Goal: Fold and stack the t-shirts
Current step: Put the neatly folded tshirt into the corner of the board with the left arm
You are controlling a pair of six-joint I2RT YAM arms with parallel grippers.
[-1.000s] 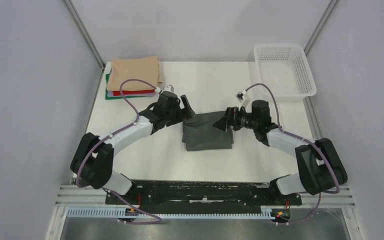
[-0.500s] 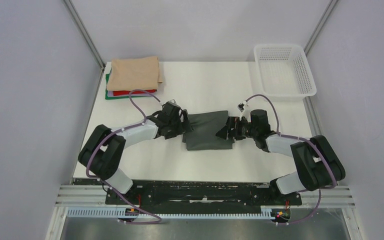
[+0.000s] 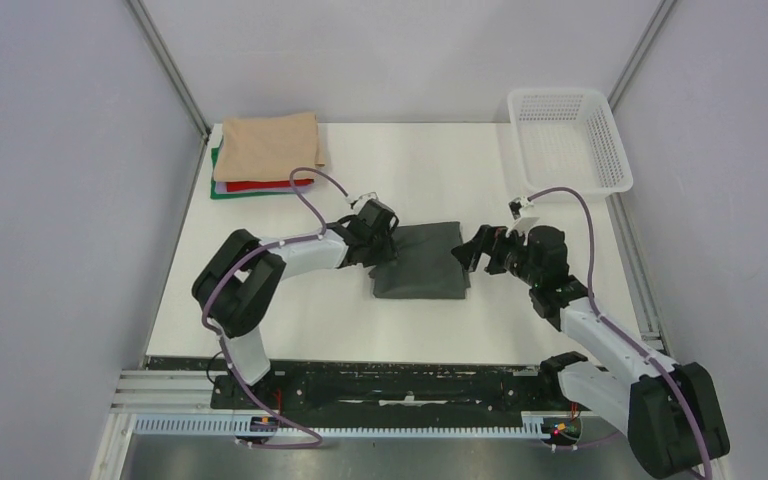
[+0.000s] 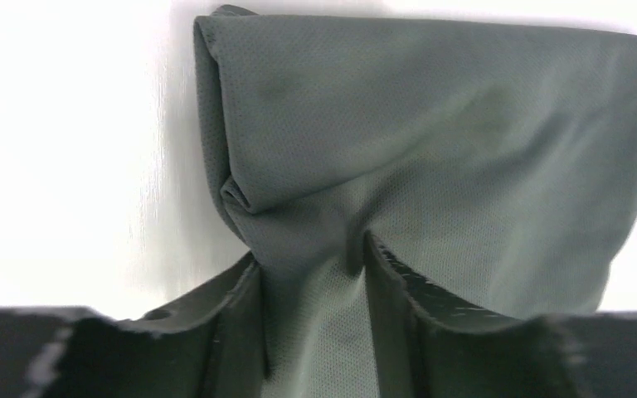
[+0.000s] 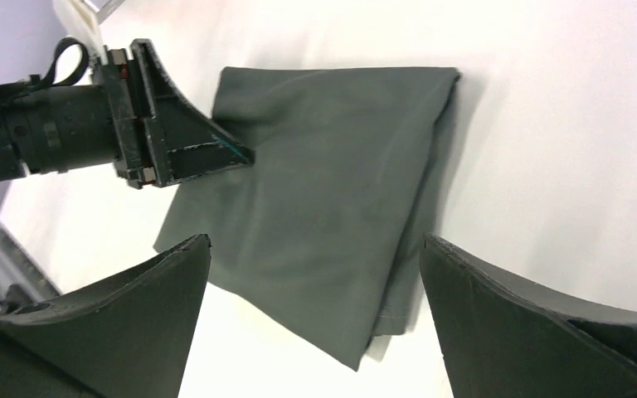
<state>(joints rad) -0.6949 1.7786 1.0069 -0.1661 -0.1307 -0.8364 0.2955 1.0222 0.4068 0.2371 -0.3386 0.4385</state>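
A folded dark charcoal-grey t-shirt (image 3: 422, 262) lies mid-table. My left gripper (image 3: 385, 250) is closing on its left edge; in the left wrist view the cloth (image 4: 431, 124) puckers between the two fingers of that gripper (image 4: 313, 253). On the shirt's right side my right gripper (image 3: 472, 255) stands open. In its wrist view the shirt (image 5: 332, 166) lies just ahead of the spread jaws of the right gripper (image 5: 315, 240), with nothing between them. A tan folded t-shirt (image 3: 270, 145) tops a stack with red (image 3: 260, 185) and green (image 3: 225, 190) ones at the far left.
A white lattice basket (image 3: 570, 140) stands at the far right corner of the white table (image 3: 410, 170). Grey walls with metal posts close in the back and both sides. Cables loop above both arms.
The left arm has come down towards the table. The left gripper moved right onto the grey shirt's left edge and began closing on it. The right gripper shifted slightly right and stayed open.
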